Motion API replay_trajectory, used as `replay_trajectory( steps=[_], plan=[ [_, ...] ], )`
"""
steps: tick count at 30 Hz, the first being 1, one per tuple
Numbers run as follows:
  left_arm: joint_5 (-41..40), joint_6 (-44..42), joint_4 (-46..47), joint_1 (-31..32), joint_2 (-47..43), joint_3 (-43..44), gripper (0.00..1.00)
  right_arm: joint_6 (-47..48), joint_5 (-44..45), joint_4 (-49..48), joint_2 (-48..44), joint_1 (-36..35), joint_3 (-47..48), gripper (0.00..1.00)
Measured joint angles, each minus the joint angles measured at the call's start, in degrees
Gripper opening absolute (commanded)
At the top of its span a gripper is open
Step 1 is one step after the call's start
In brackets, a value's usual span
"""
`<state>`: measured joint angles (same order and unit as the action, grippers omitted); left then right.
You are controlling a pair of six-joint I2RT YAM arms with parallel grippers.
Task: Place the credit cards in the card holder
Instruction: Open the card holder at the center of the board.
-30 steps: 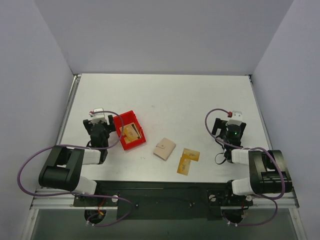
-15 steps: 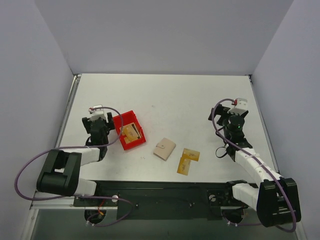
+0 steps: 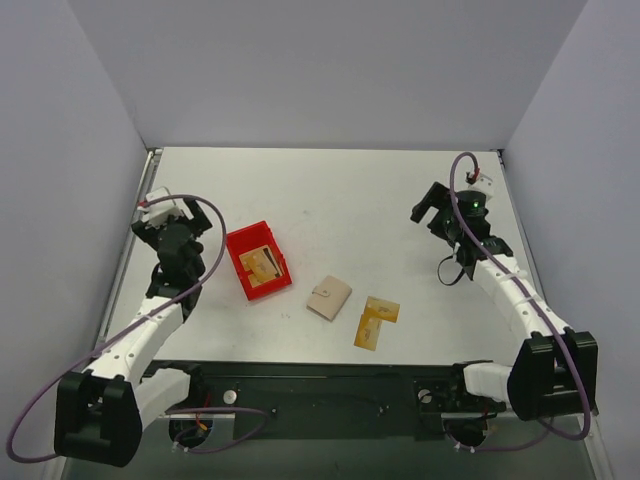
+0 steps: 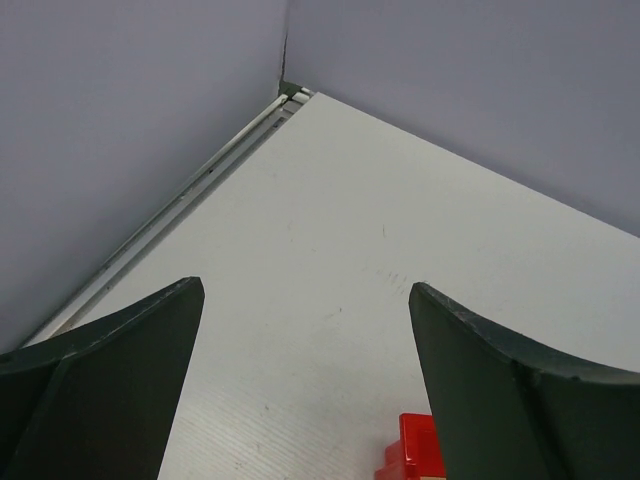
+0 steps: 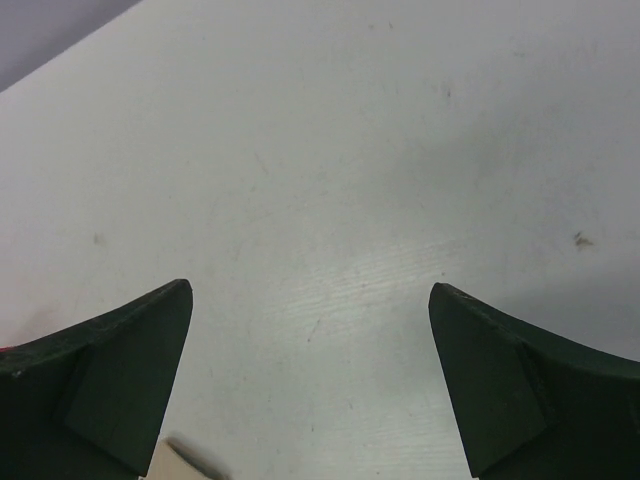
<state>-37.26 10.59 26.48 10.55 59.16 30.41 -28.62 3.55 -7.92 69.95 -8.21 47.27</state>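
Note:
The beige card holder [image 3: 329, 297] lies folded near the table's front middle. Two orange-yellow credit cards [image 3: 375, 320] lie overlapping just right of it. A third card [image 3: 262, 263] lies inside the red bin [image 3: 238, 243]. My left gripper [image 3: 165, 222] is open and empty, up over the left edge, left of the bin; its wrist view [image 4: 305, 288] shows bare table and the bin's corner [image 4: 418, 452]. My right gripper [image 3: 427, 207] is open and empty at the back right, far from the cards; its wrist view [image 5: 310, 287] shows a blurred beige corner of the card holder [image 5: 180, 465].
Grey walls close the table on the left, back and right. A metal rail [image 4: 190, 195] runs along the left edge to the far corner. Purple cables loop off both arms.
Both arms have stretched out from their folded pose. The left gripper has moved left and back, away from the red bin. The right gripper has moved back and slightly left. The objects have not moved.

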Motion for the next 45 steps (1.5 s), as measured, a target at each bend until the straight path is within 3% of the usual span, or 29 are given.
replay_trajectory(
  steps=[7,10,14,23,30,37,45],
  plan=[
    [-0.48,6.40,-12.13,0.17,1.14,6.29,0.95,-6.67,-11.61,2.95,6.58,5.51,-0.83,0.99],
    [-0.87,9.60,-17.73,0.17,3.45,9.46,0.95,-8.48,-15.41,3.06,6.82,5.92,-2.80,0.93],
    [1.31,13.22,-22.62,0.11,6.10,11.32,0.95,-9.70,-19.37,2.14,8.39,4.79,-2.82,0.92],
    [8.28,17.75,-29.33,0.11,7.17,11.45,0.94,-9.42,-17.75,0.31,8.55,-9.38,-4.13,0.92],
    [16.79,17.57,-32.83,3.50,6.43,14.51,0.94,-14.56,-15.26,-3.85,4.66,-19.50,-11.61,0.90],
    [22.73,17.64,-33.27,6.75,5.97,17.53,0.94,-20.31,-12.15,-7.50,3.85,-27.69,-18.38,0.84],
    [27.15,17.99,-33.24,6.62,5.97,17.53,0.94,-24.76,-10.51,-13.09,4.46,-31.41,-20.61,0.70]
  ],
)
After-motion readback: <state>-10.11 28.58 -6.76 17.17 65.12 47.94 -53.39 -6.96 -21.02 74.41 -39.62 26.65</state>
